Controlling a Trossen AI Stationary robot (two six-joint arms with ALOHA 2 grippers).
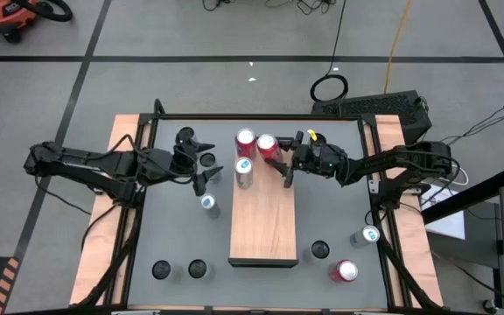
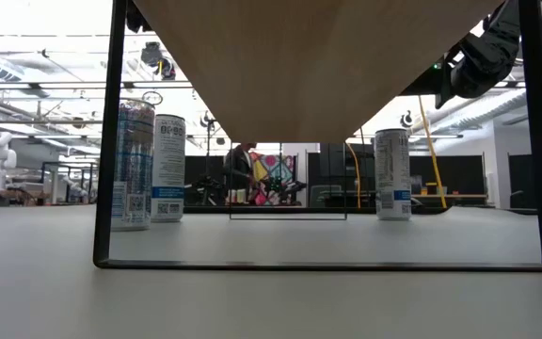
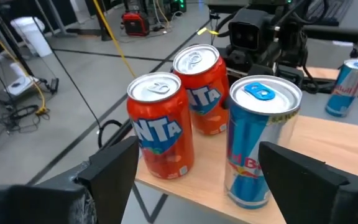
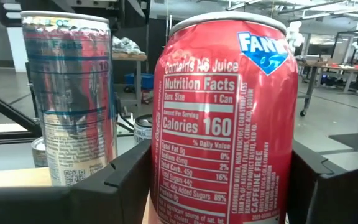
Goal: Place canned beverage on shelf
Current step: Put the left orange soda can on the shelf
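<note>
The shelf (image 1: pixel 263 223) is a light wood board raised on a dark frame. On its far end stand two orange-red Fanta cans (image 3: pixel 160 124) (image 3: pixel 201 90) and a blue-silver Red Bull can (image 3: pixel 257 140), the right-hand Fanta can tilted, the other two upright. My right gripper (image 1: pixel 280 156) reaches in from the table's right and is shut on the right-hand Fanta can (image 4: pixel 225 118). My left gripper (image 3: pixel 197 155) hovers left of the shelf (image 1: pixel 203 163), open, its fingers wide apart and short of the cans, touching nothing. My right gripper holds the Fanta can by its side wall (image 4: pixel 166 186), pinched between the two fingers (image 4: pixel 120 183), one on each side. The fingers come in about level from the table's right. The can is tilted, its base on the shelf's far end (image 3: pixel 211 132).
Loose cans stand on the grey tabletop: a silver one (image 1: pixel 209 204) near my left gripper, dark-topped ones (image 1: pixel 160 269) (image 1: pixel 198 269) (image 1: pixel 319 250) near the front, and a blue one (image 1: pixel 368 235) and a red one (image 1: pixel 346 271) at the right. The shelf's near half is bare board.
</note>
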